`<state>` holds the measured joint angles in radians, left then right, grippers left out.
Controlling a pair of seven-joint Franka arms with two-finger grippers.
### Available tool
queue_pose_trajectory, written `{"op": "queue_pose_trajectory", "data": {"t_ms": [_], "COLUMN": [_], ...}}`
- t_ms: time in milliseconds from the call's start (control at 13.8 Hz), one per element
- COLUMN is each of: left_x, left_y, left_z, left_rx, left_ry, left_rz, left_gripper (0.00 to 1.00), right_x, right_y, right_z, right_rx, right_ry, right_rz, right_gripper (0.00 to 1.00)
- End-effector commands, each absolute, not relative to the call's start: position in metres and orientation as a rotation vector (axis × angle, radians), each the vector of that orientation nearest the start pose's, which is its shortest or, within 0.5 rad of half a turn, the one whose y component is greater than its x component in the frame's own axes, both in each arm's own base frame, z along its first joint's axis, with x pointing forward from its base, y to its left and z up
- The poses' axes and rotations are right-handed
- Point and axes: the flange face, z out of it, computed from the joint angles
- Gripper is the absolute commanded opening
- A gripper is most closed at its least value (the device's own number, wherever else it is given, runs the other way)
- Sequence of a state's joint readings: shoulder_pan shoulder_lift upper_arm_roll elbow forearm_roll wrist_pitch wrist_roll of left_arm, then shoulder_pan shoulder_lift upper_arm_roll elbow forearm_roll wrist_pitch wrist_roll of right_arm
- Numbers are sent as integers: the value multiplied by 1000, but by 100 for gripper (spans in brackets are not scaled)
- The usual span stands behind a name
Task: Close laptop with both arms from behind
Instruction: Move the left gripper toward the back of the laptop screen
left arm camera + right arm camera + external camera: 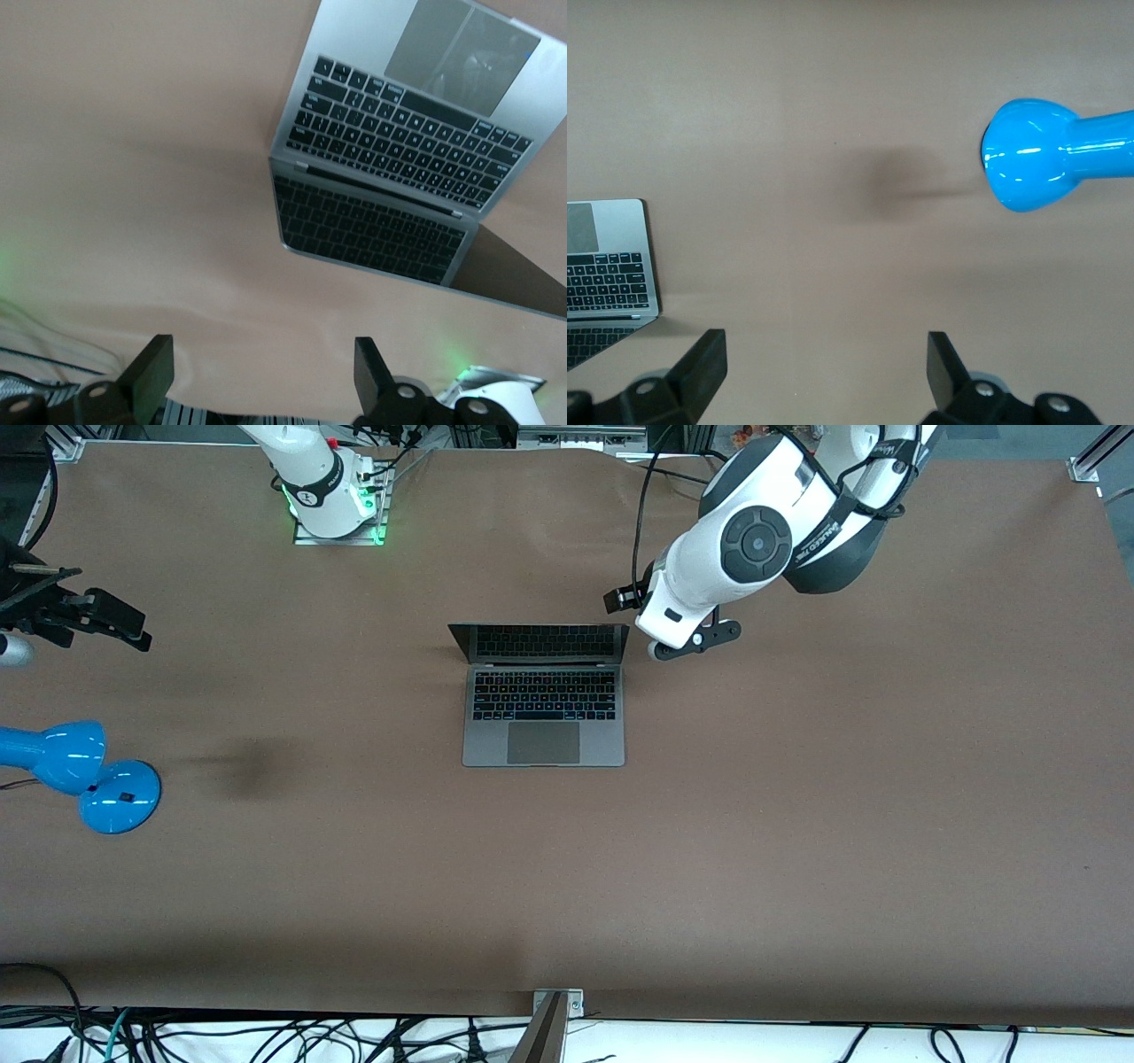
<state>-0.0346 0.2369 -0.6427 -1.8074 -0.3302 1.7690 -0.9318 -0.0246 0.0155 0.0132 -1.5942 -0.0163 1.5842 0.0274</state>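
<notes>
The space-grey laptop [543, 731] lies open in the middle of the table, its dark screen [540, 642] upright and turned toward the front camera. My left gripper [622, 598] is open and empty, high over the table beside the screen's edge at the left arm's end. In the left wrist view the laptop [416, 133] shows past the open left gripper [263, 372]. My right gripper [120, 622] is open and empty, up over the table's edge at the right arm's end. The right wrist view shows the right gripper [826, 363] and a corner of the laptop [607, 266].
A blue lamp [80, 775] stands near the table's edge at the right arm's end, nearer the front camera than the right gripper; its head also shows in the right wrist view [1050, 155]. The right arm's base [335, 491] stands on a lit plate.
</notes>
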Motion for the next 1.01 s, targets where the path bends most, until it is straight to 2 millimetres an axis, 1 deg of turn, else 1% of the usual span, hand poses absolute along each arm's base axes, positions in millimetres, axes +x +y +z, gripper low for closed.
{"op": "queue_pose_trajectory", "data": {"t_ms": [0,145,217,289,361,434,506,578,651,795,940], "left_x": [428,406,395,389,387,383,382,383,382,381,393], "left_y": [-400,-409,-416,-421,-423,-427,-430,-431,-432,-434,-432], "left_z": [435,437,440,440,440,439,439,437,437,437,442], "left_rx": [-3122,-3062,-3037,-3024,-3023,-3022,-3026,-3031,-3035,-3037,-3055], "left_ry": [-453,-338,-264,-215,-200,-188,-183,-188,-187,-185,-202], "left_rz": [858,871,826,784,774,777,786,797,796,808,814], "left_gripper": [95,99,99,99,98,87,70,41,0,0,0], "right_x": [555,555,555,555,555,555,555,555,555,555,555], "right_y": [-9,-9,-9,-9,-9,-9,-9,-9,-9,-9,-9], "right_z": [608,608,608,607,608,608,607,608,608,608,608], "right_rx": [-3156,-3156,-3156,-3156,-3156,-3156,-3156,-3156,-3156,-3156,-3156], "right_ry": [43,41,43,43,43,43,43,43,43,43,43], "right_rz": [44,44,46,48,46,46,48,46,46,46,46], "right_gripper": [100,100,100,100,100,100,100,100,100,100,100]}}
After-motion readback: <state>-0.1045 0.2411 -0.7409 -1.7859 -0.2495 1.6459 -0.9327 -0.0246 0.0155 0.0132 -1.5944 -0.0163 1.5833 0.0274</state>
